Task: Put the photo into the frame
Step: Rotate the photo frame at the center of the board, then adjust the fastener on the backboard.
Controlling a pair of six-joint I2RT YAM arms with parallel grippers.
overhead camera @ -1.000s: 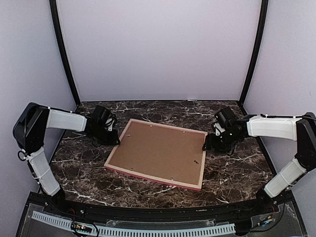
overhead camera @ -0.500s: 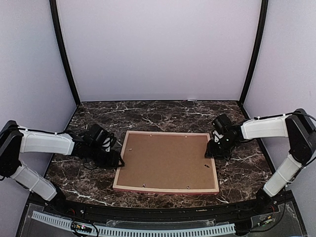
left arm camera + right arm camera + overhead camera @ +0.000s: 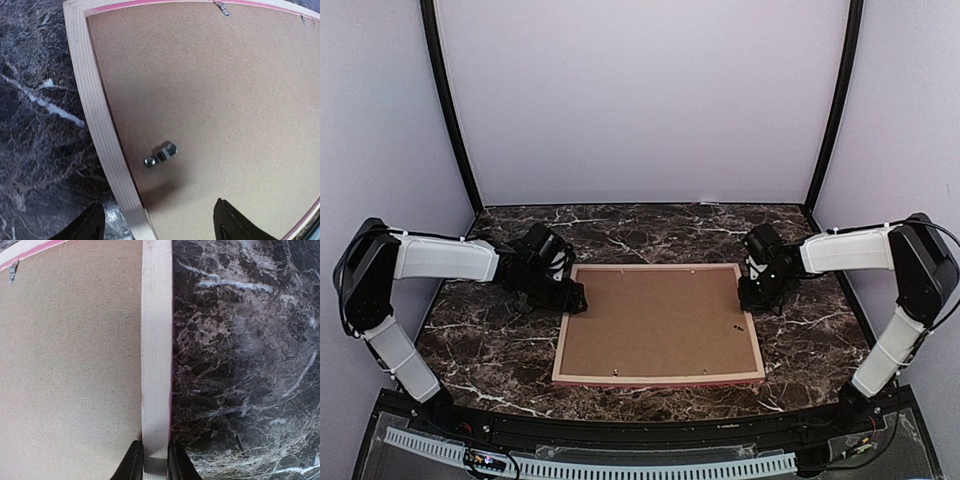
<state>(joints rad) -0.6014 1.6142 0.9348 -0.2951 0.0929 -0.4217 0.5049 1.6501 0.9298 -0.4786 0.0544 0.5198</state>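
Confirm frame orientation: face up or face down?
Face down. The frame lies flat on the table with its brown backing board and pale bare-wood rails up; pink shows only at the edges.

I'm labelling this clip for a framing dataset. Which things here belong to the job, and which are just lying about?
Job: frame, back up; backing board set in it; right end effector, pinching its right rail; left end effector, open astride the left rail. No photo in view.
Lying about: nothing loose; only the marble table and a metal fitting on the board.
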